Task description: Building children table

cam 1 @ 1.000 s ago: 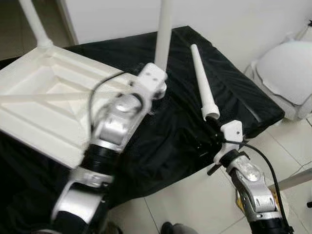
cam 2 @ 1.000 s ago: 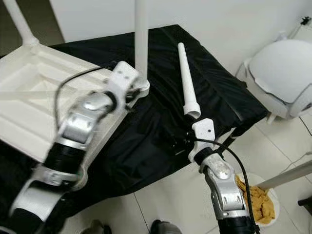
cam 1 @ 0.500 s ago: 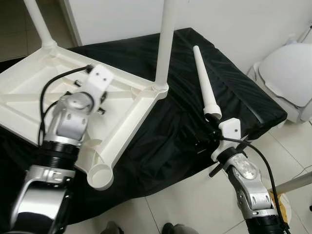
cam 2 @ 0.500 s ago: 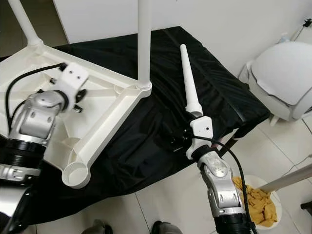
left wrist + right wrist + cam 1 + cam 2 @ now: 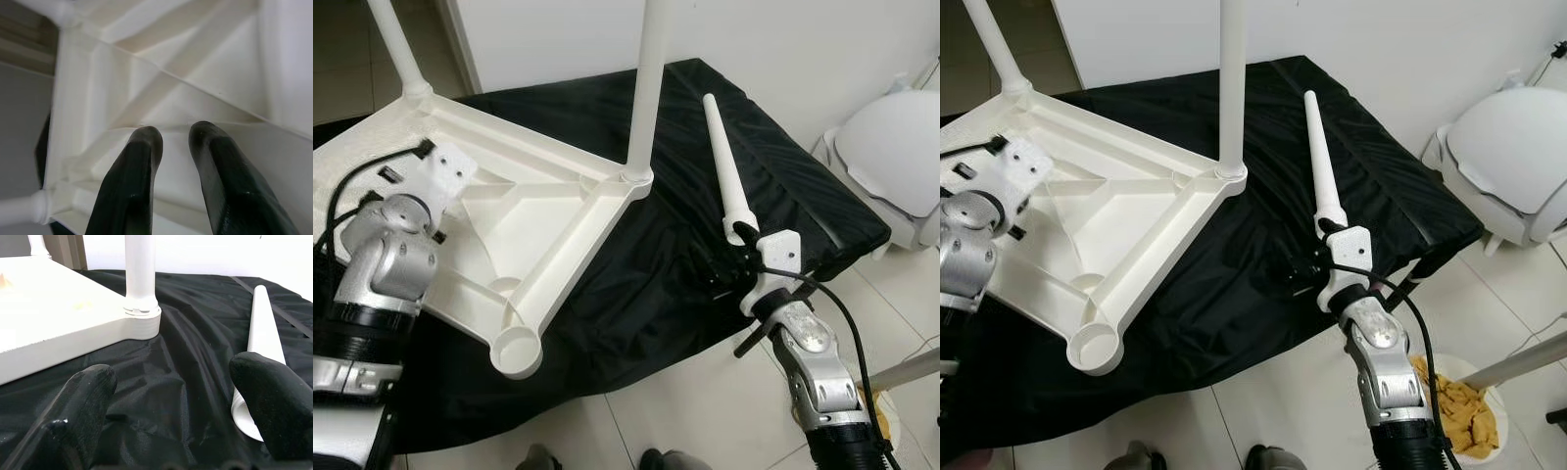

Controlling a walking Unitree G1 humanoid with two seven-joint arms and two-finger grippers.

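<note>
— On the black cloth (image 5: pixel 666 284), what is laid out, and can any writing be read?

— No brand, label or lettering can be made out on any part. An upturned white plastic tabletop (image 5: pixel 533 211) is seen lying on the cloth with its ribbed underside facing up. Two white legs are already fitted: one leg (image 5: pixel 646 88) stands upright in the corner socket nearest the middle of the cloth, and a far leg (image 5: pixel 393 44) rises from the far left corner. An empty round socket (image 5: pixel 516 352) is shown at the near corner, short of the cloth's front edge.

— Where is the loose part?

— A loose tapered leg (image 5: pixel 724 166) is seen lying on the cloth to the right of the tabletop, apart from it, thin end pointing away and wide open end toward the robot.

— How are the arms posed?

— The right arm is stretched forward from the lower right, and the right gripper (image 5: pixel 171 406) is held low over the cloth just at the wide end of the loose leg. Its fingers are spread wide apart, grasping nothing; one fingertip (image 5: pixel 271 396) is seen just beside the leg's open end. The left arm is bent at the left edge, and the left gripper (image 5: pixel 171 147) is pointed down at the tabletop's ribbed underside. Its two fingers are parted by a narrow gap with nothing between them.

— Anything else nearby?

— A white rounded object (image 5: pixel 891 162) is seen on the tiled floor (image 5: pixel 705 411) at the right.
</note>
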